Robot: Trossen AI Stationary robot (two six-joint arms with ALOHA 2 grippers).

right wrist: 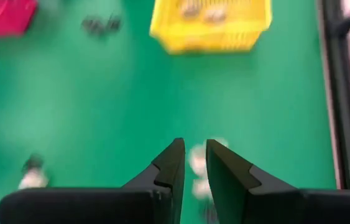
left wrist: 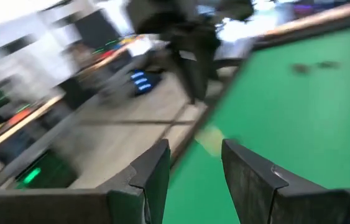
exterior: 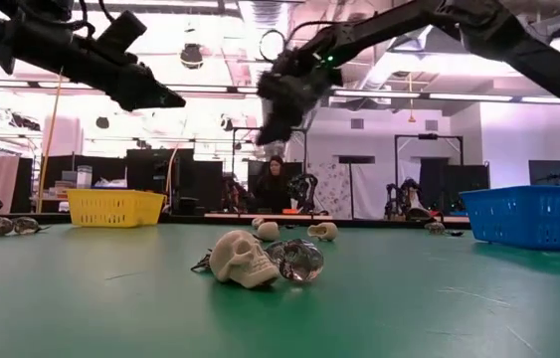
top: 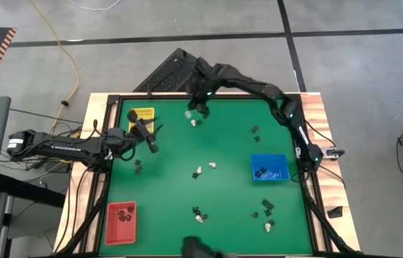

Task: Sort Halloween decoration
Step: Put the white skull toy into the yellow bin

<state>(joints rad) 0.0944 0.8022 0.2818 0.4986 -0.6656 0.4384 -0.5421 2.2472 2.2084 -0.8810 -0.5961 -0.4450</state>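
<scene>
At 12 o'clock of table (top: 230, 143), right gripper (top: 198, 109) above cream trinket (top: 195, 122), fingers nearly closed, empty. Left gripper (top: 151, 142) at 10 o'clock beside yellow tray (top: 142, 115), fingers apart, empty.

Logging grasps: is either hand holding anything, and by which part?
Left hand is open and empty. Right hand has nothing visibly between its fingers; a hold cannot be told.

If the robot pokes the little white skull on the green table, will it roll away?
Probably it would rock or roll a bit: the skull looks rounded on top and lies tilted on the table. It seems hard and light, likely plastic. Its smooth dome might slip between narrow fingers.
</scene>
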